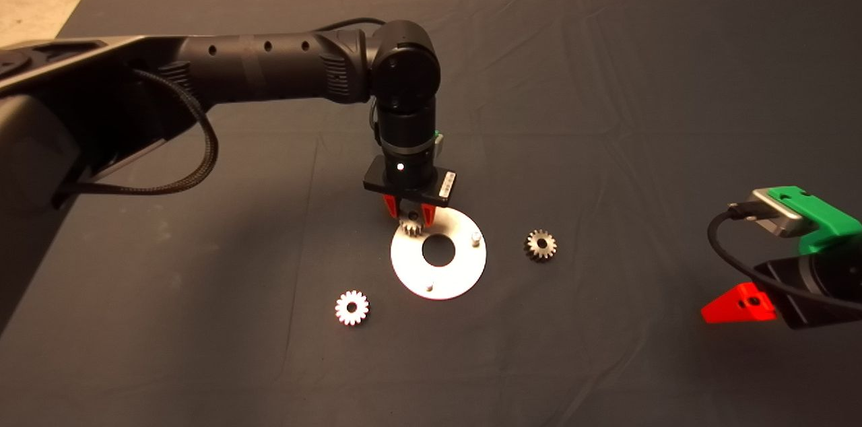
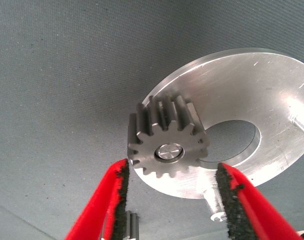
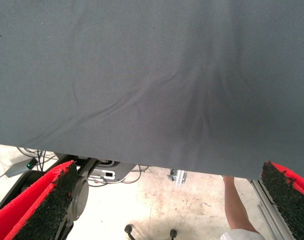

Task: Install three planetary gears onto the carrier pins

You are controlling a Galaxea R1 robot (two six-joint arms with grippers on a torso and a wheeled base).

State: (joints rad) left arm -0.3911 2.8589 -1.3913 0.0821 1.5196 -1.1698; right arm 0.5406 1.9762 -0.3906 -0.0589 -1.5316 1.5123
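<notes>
We're looking down at the white disc (image 1: 438,270) near the middle of the dark mat (image 1: 606,77), and the left gripper (image 1: 409,214) hangs right over its 10 o'clock edge. In the left wrist view one gear (image 2: 168,143) sits on the disc (image 2: 272,90) with a silvery pin end (image 2: 171,151) showing through its centre hole. The red fingers (image 2: 114,200) stand apart on either side of that gear, pads clear of its teeth, so nothing is gripped.

Two more carrier pins stand bare on the disc: one (image 1: 475,236) at about 2 o'clock, another (image 1: 429,287) at about 6 o'clock near the rim.

The second gear (image 1: 540,245) lies flat on the mat at 3 o'clock of the disc, near it but not touching. The third gear (image 1: 351,308) lies at about 8 o'clock of the disc, also apart from it.

The right gripper (image 1: 737,304) waits at the lower right edge of the mat. Its wrist view shows its fingers (image 3: 46,205) spread wide with nothing between them, the mat edge, and a person's arm (image 3: 237,200) over the floor beyond.
</notes>
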